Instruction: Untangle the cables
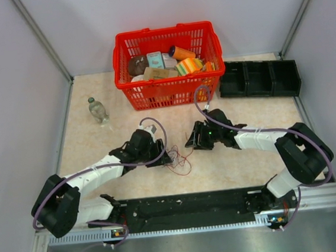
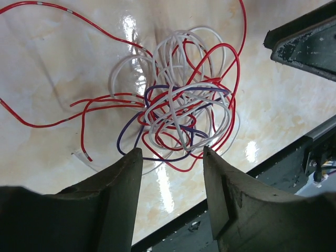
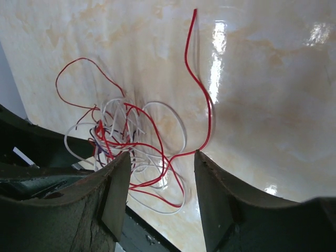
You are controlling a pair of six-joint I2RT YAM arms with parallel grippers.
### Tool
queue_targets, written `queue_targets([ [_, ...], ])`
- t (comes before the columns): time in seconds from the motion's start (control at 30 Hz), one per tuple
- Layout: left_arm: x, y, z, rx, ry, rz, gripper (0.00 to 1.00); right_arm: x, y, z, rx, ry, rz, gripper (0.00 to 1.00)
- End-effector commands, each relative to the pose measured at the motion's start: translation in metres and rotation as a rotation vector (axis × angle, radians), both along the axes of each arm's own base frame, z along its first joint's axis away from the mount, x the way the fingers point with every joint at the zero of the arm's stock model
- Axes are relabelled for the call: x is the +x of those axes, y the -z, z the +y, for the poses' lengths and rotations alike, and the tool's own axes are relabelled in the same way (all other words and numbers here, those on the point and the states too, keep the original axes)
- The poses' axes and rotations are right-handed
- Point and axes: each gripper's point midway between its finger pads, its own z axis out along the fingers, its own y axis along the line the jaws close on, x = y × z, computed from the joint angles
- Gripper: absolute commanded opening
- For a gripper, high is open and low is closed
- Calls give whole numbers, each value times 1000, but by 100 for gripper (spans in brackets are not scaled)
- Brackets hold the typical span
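Observation:
The cables lie as a loose tangle of thin red, white and purple wires on the marbled tabletop between the two arms. In the left wrist view the cables sit just beyond my left gripper, which is open with nothing pinched. My left gripper is at the tangle's left edge. My right gripper hovers to its upper right. In the right wrist view the right gripper is open, and the cables lie on the table under its gap, ungripped. One long red strand runs away across the table.
A red basket full of groceries stands at the back. Black bins are to its right. A small clear bottle stands at the left. The black base rail runs along the near edge, close in front of the tangle.

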Motion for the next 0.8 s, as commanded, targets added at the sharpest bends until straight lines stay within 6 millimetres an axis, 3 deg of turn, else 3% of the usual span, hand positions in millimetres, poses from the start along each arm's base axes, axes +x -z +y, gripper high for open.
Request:
queue_targets([
  [0.0,16,-11,-9,-23,7,-123,55,11,0,3,6,-15,-51,51],
  [0.17,22,-17,-17,24,25,-195,54,9,4,6,7,-62,-82,51],
  [0.37,27,-9,-15,54,-9,-225,38,-1,-11,18,-1,-245,-250,55],
  [0.57,33,2,-15,86,-17,-224,41,-4,-21,32,48,-345,-287,47],
  [0.77,32,-3,-15,51,-16,-259,47,-2,-35,47,118,-369,-311,45],
])
